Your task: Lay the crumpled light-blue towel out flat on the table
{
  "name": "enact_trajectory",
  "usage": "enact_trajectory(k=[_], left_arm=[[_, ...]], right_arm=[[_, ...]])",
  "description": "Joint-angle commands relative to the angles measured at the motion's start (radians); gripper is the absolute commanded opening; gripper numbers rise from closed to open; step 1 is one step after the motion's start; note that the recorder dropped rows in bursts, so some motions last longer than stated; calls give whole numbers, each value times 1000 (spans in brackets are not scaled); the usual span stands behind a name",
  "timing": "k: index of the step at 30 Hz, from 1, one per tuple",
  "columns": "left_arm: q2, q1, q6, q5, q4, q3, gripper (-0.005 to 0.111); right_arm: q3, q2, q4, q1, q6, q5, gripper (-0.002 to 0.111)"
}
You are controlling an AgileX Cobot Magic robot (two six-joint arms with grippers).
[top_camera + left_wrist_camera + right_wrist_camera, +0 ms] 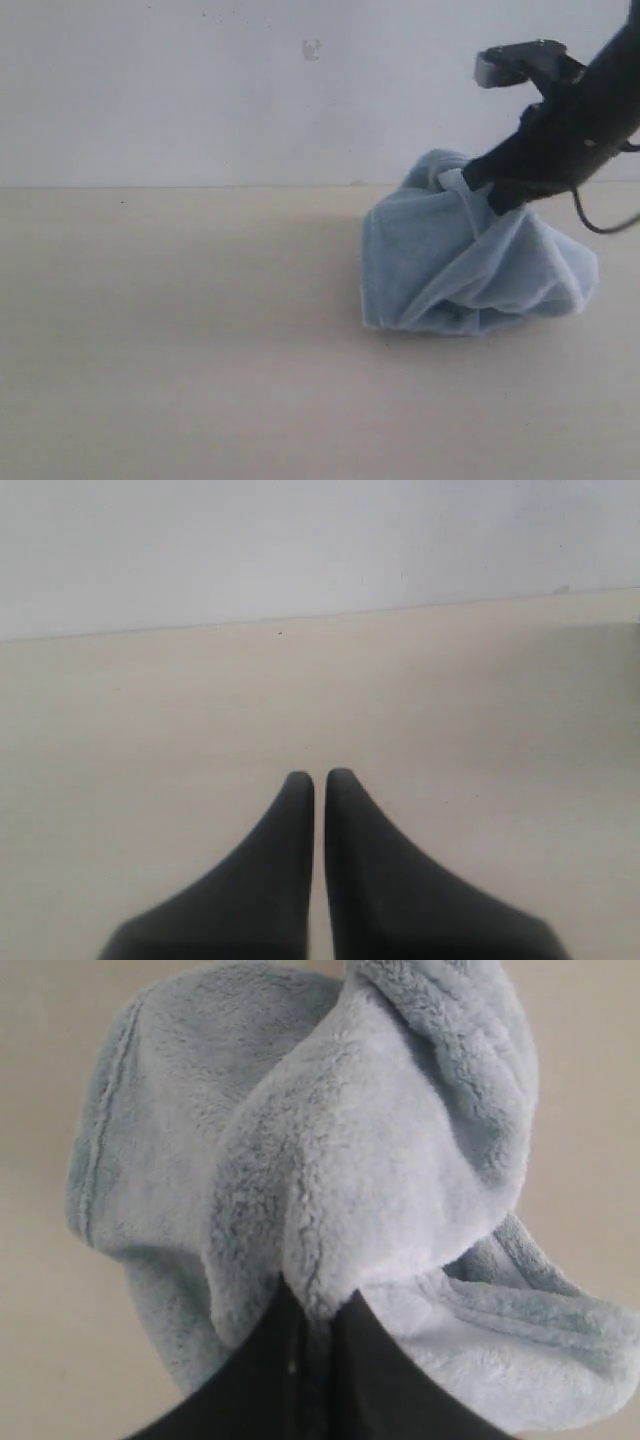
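The pale-blue fleece towel [470, 260] is bunched into a tall heap on the beige table [180, 330], right of centre in the exterior view. My right gripper [478, 185] reaches in from the upper right and is shut on a fold at the top of the heap, which is pulled upward. In the right wrist view the towel [370, 1140] fills most of the frame, and a fold is pinched between the black fingers [270, 1360]. My left gripper [320, 776] is shut with nothing in it, over bare table [150, 710]; it does not show in the exterior view.
A grey-white wall [200, 80] runs behind the table's far edge. A black cable [600, 222] hangs from the right arm beside the towel.
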Motion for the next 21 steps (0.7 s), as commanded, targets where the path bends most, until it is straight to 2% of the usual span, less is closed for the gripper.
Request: enact_trajectory(k=[1,3,5,6,9,10,11,12,16,19,21], left_arm=[[-2,-4,-11,-12,-10,4,4],[-2,-4,-11,-12,-10,4,4],[-2,-4,-11,-12,-10,4,4],[-2,-4,-11,-12,-10,4,4],[-2,-4,-11,-12,-10,4,4],[-2,-4,-11,-12,-10,4,4],[-2,-4,-11,-12,-10,4,4],[-2,-4,-11,-12,-10,4,4],[-2,-4,-11,-12,-10,4,4],[-2,-4,-11,-12,-10,4,4],[-2,-4,-11,-12,-10,4,4]], right_arm=[[302,-201,-5,-1,-63,-14,0],[390,-248,7,-1,-82,27,4],[453,-276,35,-1,-83,16,16],[473,-287,54,-1,-85,6,26],[485,-310,88,-1,-90,-29,68],[485,-318,95,-1,-90,-54,79],[485,-328,95,-1,-88,-76,82],[485,-335,95,-1,-88,-91,80],[485,-351,95,-1,-79,-116,68],[485,-351,92,-1,-77,-147,68],[485,-351,39,-1,-77,-242,68]])
